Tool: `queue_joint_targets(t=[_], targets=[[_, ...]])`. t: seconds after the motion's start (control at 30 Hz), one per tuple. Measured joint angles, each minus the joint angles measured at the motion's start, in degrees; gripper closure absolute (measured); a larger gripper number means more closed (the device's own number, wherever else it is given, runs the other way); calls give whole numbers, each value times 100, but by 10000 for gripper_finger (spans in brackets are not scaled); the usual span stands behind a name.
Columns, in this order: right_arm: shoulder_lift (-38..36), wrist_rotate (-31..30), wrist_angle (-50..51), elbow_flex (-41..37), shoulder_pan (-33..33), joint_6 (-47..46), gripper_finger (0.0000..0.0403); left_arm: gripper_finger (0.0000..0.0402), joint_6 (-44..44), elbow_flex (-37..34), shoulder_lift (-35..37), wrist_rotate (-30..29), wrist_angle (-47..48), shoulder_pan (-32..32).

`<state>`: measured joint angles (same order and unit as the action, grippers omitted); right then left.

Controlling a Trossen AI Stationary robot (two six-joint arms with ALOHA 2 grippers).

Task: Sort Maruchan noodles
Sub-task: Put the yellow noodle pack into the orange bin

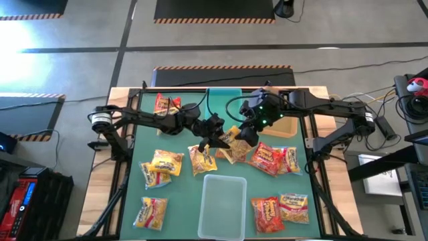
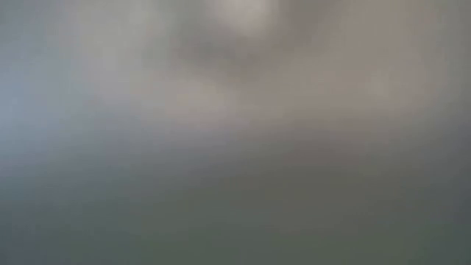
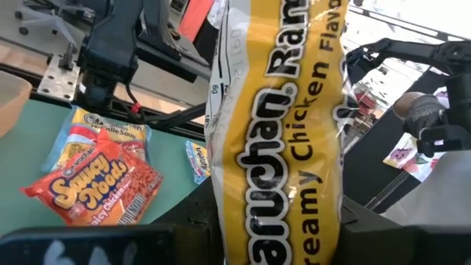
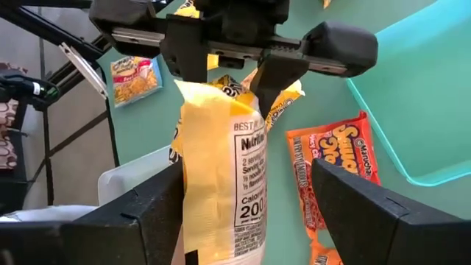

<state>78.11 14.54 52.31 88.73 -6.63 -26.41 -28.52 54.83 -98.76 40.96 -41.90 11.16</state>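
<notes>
One yellow crinkly plastic noodle packet [image 4: 221, 184] is clamped by the left tool [image 4: 228, 70], right tool [image 4: 246, 213] spread wide around it; most packets remain unsorted on the green counter [image 1: 184, 194].

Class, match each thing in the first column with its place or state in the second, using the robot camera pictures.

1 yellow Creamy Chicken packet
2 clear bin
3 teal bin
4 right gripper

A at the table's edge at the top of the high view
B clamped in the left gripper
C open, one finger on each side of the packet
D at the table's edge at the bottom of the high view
Things: 1 yellow Creamy Chicken packet; 2 clear bin; 3 teal bin; 4 right gripper.

States: A top edge; B in the left gripper; C open around packet; D bottom edge.

Pairs: 1-B, 2-D, 3-A, 4-C.
</notes>
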Motion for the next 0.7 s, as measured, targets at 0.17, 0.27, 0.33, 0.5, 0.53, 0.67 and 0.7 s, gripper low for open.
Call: queue_joint_targets(t=[0.17, 0.27, 0.33, 0.5, 0.53, 0.67, 0.7], targets=[[0, 211, -4, -2, 0, -156, 140, 302, 3, 0, 0, 28, -14, -9], [0, 323, -34, -4, 0, -209, 138, 301, 29, 0, 0, 30, -16, -7], [40, 455, -87, -2, 13, -213, 135, 301, 61, 0, 0, 28, -18, 0], [291, 545, -168, -4, 76, -201, 131, 301, 83, -2, 0, 12, -115, 0], [324, 549, -168, -9, 76, -154, 133, 301, 83, -2, 0, 6, -110, 0], [367, 550, -185, -9, 72, -8, 147, 301, 81, -7, 1, 9, -104, -2], [367, 551, -189, -9, 74, 3, 152, 300, 81, -7, 2, 8, -104, -2]])
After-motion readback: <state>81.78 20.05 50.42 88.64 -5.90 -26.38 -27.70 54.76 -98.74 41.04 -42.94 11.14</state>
